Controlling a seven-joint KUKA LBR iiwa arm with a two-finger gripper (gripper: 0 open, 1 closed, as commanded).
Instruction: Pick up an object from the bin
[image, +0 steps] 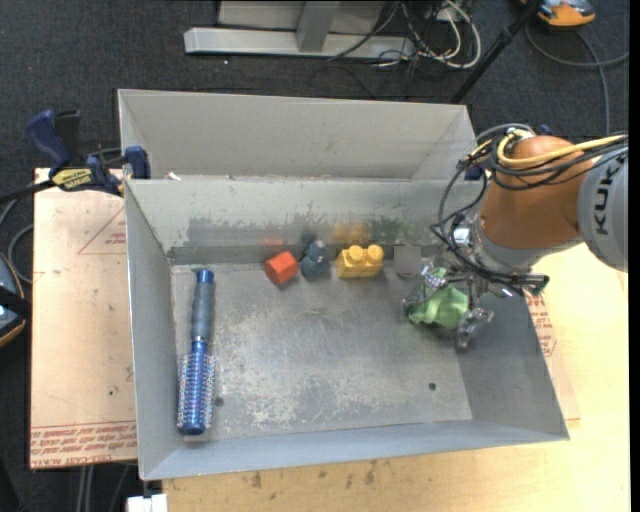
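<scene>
My tool (449, 302) sits mid-right of the frame, low in the bin (300, 405), clenched on a green lump (437, 308), I think; cables crowd the view. Grasp step. Next: lift straight up w/o clipping the right wall.

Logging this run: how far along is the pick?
Done: the gripper is down at the right of the bin. In hand: it looks closed on the green object there. Left: lifting it out; whether it is off the floor yet, I cannot tell. The blue brush, orange block and yellow block lie untouched.
</scene>
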